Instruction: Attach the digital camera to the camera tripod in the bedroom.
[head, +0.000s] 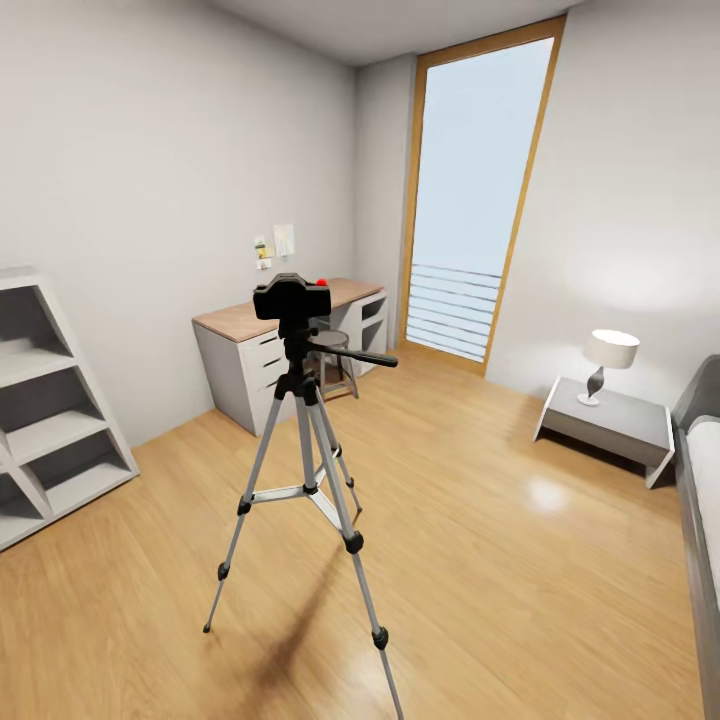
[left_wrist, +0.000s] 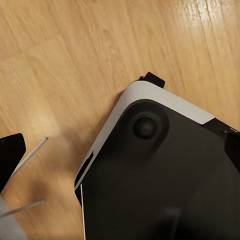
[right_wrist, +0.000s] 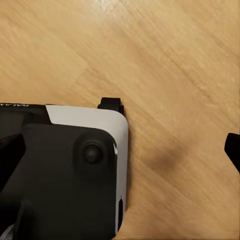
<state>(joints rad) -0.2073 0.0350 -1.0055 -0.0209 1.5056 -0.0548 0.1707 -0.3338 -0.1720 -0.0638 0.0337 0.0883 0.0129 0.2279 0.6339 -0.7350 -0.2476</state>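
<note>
Digital camera (head: 291, 297) atop camera tripod (head: 305, 470), before desk (head: 262, 345).

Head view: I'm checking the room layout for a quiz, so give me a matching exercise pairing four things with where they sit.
Things:
1. camera
2. lamp
3. stool
4. shelves

Places:
A. against the left wall
B. on the low grey table by the bed
C. on top of the tripod
D. at the desk, behind the tripod

Pairs: 1-C, 2-B, 3-D, 4-A
</note>
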